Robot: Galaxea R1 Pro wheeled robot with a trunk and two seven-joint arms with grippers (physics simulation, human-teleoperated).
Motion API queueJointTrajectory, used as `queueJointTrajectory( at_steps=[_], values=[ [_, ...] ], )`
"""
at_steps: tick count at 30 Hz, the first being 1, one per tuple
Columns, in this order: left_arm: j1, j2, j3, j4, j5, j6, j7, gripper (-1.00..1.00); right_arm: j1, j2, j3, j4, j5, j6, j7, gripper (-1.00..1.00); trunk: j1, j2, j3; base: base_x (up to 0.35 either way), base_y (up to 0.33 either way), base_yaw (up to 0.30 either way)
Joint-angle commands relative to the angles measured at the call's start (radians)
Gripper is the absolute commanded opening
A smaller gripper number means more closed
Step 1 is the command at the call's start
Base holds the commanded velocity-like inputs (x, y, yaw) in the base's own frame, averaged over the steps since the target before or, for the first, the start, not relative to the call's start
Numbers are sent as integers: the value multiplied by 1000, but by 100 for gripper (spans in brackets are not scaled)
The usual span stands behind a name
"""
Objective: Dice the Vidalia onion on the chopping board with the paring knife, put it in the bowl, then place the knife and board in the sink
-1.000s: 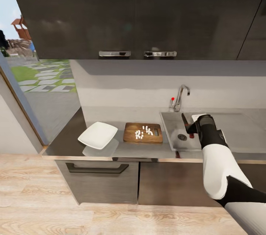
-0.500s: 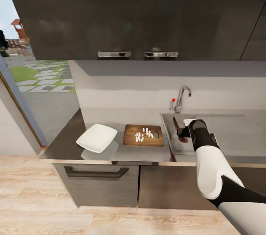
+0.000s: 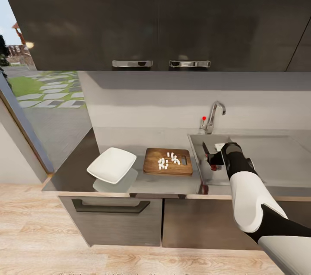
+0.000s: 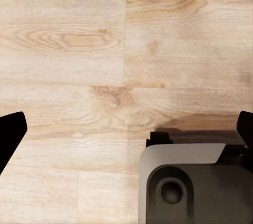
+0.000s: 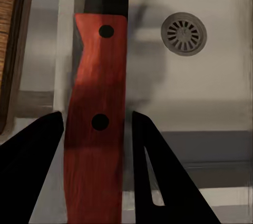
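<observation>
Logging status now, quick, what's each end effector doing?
Left end effector: open, empty, over the floor.
Right end effector: closed on the knife, over the sink.

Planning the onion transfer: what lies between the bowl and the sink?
In the head view, the chopping board with diced onion lies between bowl and sink.

Sink (image 3: 276,158) open — faucet (image 3: 211,116) (rear) obstructs.

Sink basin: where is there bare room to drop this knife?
The rectangular steel sink basin lies bare around its round drain, beneath the red-handled paring knife in the right hand. The brown wooden chopping board beside it carries white onion dice.
</observation>
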Motion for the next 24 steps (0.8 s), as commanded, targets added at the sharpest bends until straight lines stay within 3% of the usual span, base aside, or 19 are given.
queueJointTrajectory(
  at_steps=[1, 10, 24],
  values=[
    [-2, 0, -9, 4, 6, -7, 2, 100, -1, -5, -7, 0, 9, 1, 8, -100, 1, -2, -4, 0, 0, 0],
    [-2, 0, -9, 4, 6, -7, 2, 100, -1, -16, -9, 7, 9, 1, 8, -100, 1, -2, -18, 106, -129, 0],
    [-2, 0, -9, 4, 8, -7, 2, 100, -1, -14, -9, 124, 8, -6, -41, -100, 1, -2, -40, 88, -91, 0]
  ],
)
